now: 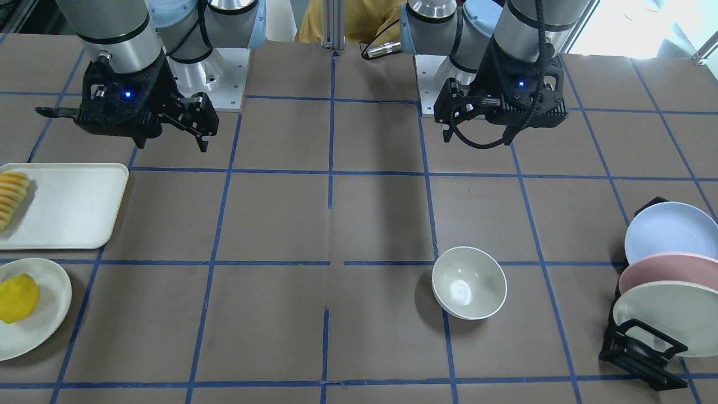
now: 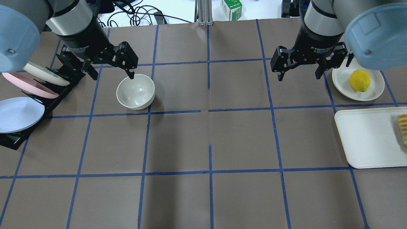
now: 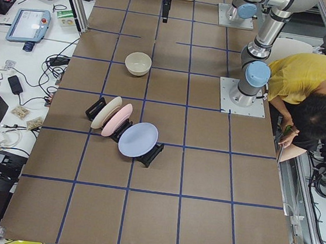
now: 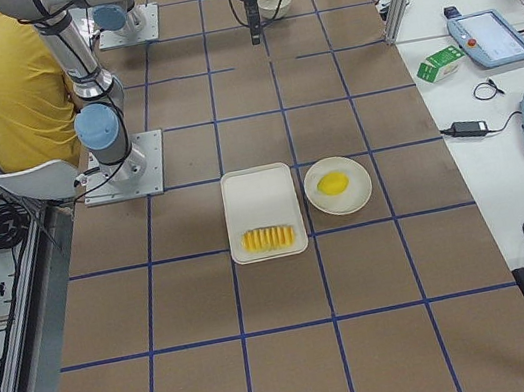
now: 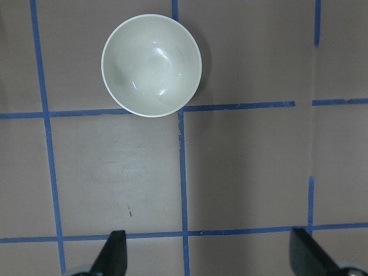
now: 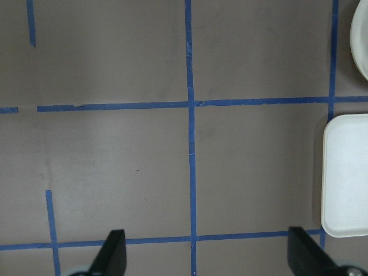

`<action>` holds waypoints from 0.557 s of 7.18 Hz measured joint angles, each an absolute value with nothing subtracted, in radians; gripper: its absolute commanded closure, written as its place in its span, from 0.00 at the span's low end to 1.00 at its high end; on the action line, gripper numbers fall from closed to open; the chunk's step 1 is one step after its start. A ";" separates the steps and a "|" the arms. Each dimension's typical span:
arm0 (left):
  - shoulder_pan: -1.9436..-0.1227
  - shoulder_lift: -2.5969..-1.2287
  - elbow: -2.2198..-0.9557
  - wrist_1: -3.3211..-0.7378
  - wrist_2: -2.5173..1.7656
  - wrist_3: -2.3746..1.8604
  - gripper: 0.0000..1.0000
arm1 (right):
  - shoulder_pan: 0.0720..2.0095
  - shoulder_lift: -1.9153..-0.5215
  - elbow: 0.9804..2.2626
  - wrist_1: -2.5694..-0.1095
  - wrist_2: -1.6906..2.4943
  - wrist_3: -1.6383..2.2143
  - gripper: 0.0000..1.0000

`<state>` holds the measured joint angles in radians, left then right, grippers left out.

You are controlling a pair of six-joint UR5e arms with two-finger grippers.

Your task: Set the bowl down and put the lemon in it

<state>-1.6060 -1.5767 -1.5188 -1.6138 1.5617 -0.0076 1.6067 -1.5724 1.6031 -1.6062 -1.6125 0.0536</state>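
Near the rack [image 1: 639, 350], bowl [image 1: 469, 290]; beside the tray [image 1: 67, 207], lemon [image 1: 18, 297] on plate [image 1: 50, 315]

Table [image 2: 210, 143] w/ bowl [image 2: 135, 92], tray [image 2: 365, 140], plate [image 2: 341, 80], dish rack [image 2: 9, 142].

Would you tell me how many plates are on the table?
4: the blue plate, pink plate and off-white plate stand in the black rack; a fourth plate lies flat under the lemon.

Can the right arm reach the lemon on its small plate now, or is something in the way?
Probably yes. The lemon lies uncovered on the plate, with nothing over it, and the right pincer hangs open and empty high above the table.
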 measured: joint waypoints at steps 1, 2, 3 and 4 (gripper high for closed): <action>-1.606 -1.574 -1.519 -1.614 1.562 -0.007 0.00 | 1.605 -1.572 1.604 -1.618 -1.613 0.050 0.00; -1.606 -1.572 -1.519 -1.614 1.564 -0.007 0.00 | 1.604 -1.571 1.604 -1.637 -1.613 0.048 0.00; -1.605 -1.574 -1.518 -1.614 1.566 -0.006 0.00 | 1.603 -1.567 1.605 -1.652 -1.613 0.047 0.00; -1.598 -1.585 -1.516 -1.612 1.566 -0.002 0.00 | 1.602 -1.560 1.606 -1.658 -1.614 0.046 0.00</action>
